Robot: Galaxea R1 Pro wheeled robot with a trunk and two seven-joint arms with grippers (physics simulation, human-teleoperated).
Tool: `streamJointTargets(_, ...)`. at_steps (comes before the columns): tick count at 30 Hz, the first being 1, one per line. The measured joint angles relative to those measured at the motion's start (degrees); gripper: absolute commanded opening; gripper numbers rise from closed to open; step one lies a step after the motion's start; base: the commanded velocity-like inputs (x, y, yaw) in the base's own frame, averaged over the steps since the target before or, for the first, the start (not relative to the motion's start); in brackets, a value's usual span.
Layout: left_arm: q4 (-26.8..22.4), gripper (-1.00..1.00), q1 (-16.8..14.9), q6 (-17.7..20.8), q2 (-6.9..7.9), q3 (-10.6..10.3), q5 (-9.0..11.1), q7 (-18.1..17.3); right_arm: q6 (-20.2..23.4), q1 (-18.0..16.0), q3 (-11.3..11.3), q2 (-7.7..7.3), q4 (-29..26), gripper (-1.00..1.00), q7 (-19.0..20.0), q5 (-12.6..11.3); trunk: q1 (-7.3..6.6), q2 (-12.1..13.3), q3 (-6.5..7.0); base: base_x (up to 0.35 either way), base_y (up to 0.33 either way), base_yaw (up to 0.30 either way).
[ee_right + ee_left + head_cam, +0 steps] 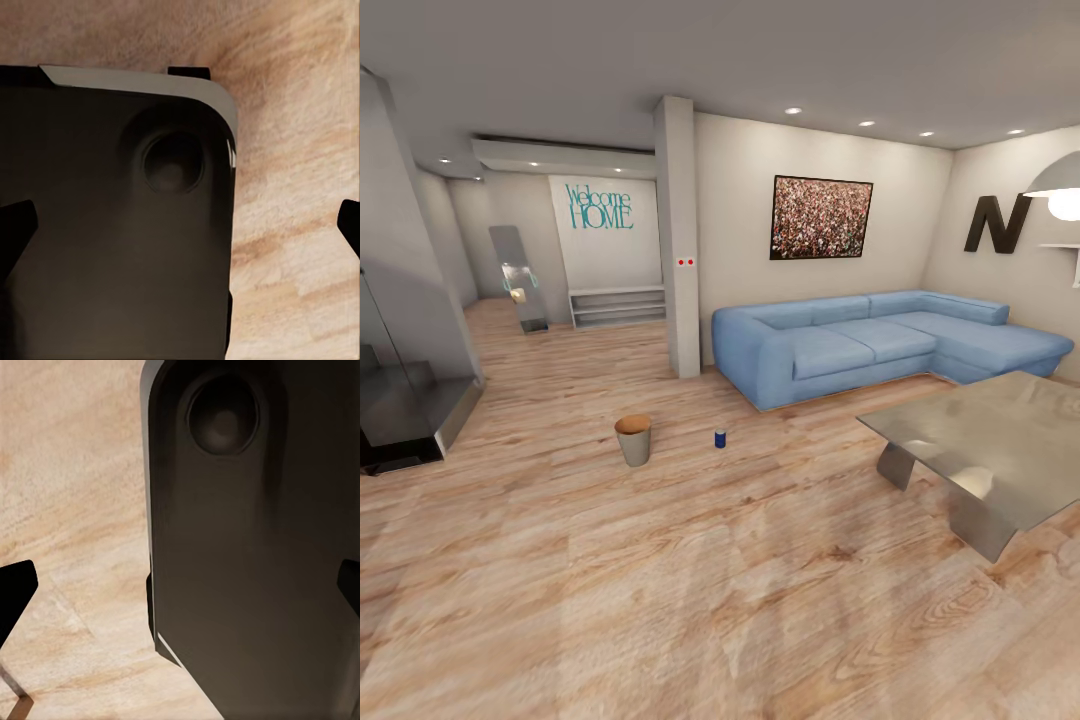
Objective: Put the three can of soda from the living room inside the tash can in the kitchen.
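The living room has a pale plank floor (690,600), and on it stands the tash can (633,439) — grey outside, tan at the rim, upright. Near it, toward the light blue corner sofa (880,340), stands a dark blue can of soda (720,438), upright and apart from the bin. A grey low table (1000,440) sits in front of the sofa, below the black N (996,224) on the wall. In the wrist views the left gripper (180,592) and right gripper (180,232) each show dark fingertips at opposite edges — jaws apart, nothing between them but a dark robot body over the floor
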Motion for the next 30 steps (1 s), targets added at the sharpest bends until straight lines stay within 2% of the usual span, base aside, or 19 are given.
streamJointTargets(15, 0.00, 1.00, 0.03, 0.00, 0.00, 0.02, 0.00, 0.00, -0.44, -0.06, 0.31, -0.23, 0.04, 1.00, 1.64, 0.23, 0.00, 0.00, 0.00, 0.000, 0.000, 0.000)
streamJointTargets(22, 0.00, 1.00, 0.01, 0.31, -0.06, 0.07, -0.09, 0.03, -0.46, -0.07, 1.50, -0.10, 0.56, 1.00, 1.82, 1.49, 0.00, 0.00, 0.00, 0.000, 0.000, 0.000)
streamJointTargets(30, 0.00, 1.00, 0.01, 0.31, -0.10, 0.03, -0.13, -0.11, -0.46, -0.05, 1.84, -0.12, 0.85, 1.00, 1.87, 1.86, 0.00, 0.00, 0.00, 0.000, 0.000, 0.000)
